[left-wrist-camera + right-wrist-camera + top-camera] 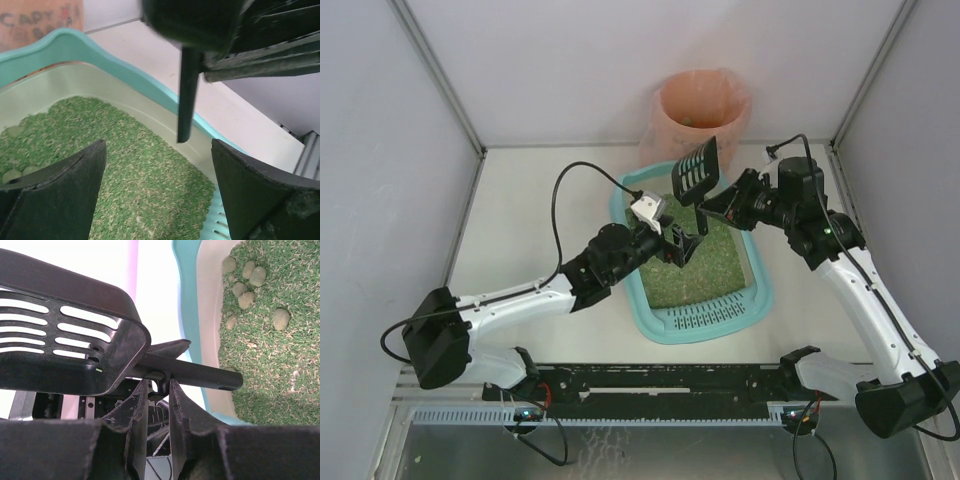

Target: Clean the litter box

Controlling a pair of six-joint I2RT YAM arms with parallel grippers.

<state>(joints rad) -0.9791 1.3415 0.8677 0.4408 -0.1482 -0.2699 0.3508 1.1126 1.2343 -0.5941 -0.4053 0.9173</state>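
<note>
Teal litter box (705, 320) sits mid-table between your arms, with green litter (695, 265) and a few clumps (250, 277) inside. Your right gripper (159, 385) is clamped narrow on the handle of the black slotted scoop (697, 170) above the box, and your left gripper (682, 245) hangs spread wide, holding nothing. Behind, the pink-bagged bin (700, 110) carries blurry lettering (35, 20), roughly "CAPT".

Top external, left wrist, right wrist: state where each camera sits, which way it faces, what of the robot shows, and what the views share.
Top external: above and behind the arms, looking down on the light-teal plastic rectangular litter box and pink-bagged round bin; both arms show.
Left wrist: over the green granular litter, facing the box's rim; the open left jaws show.
Right wrist: near the box's rim, facing along the black slotted plastic scoop; the right jaws grip its handle.
Shared: all three show scoop and litter.
</note>
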